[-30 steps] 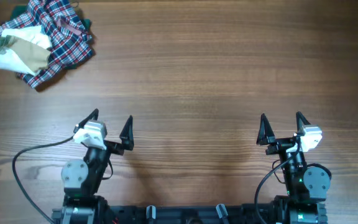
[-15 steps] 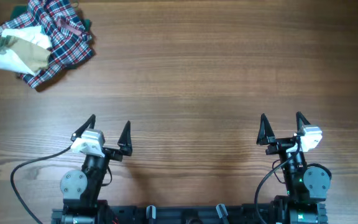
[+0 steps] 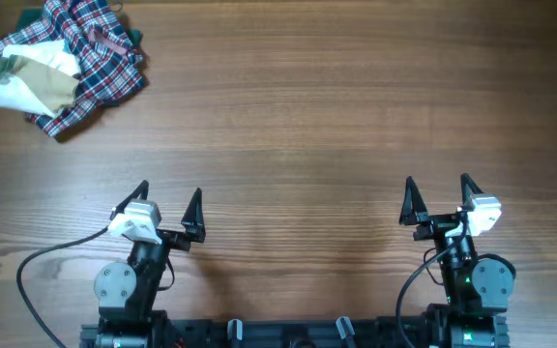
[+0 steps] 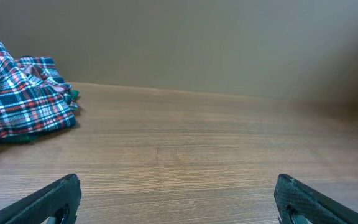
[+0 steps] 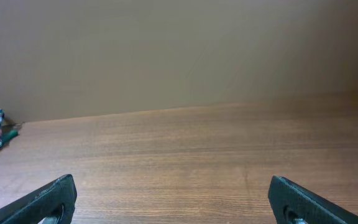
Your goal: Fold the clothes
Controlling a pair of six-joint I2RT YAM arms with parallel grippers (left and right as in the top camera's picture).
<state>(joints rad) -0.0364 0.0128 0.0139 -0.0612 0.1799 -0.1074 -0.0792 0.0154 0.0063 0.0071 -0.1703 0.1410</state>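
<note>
Left gripper [image 3: 170,196], right gripper [image 3: 437,188]: both spread, empty, parked near 6. Clothes [image 3: 35,77] nested in plaid heap [image 3: 100,53] at 10, ungrasped.

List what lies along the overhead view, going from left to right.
white and tan garment (the plaid heap overlaps it, so it is left unplaced) → left pincer, open → right pincer, open
</note>
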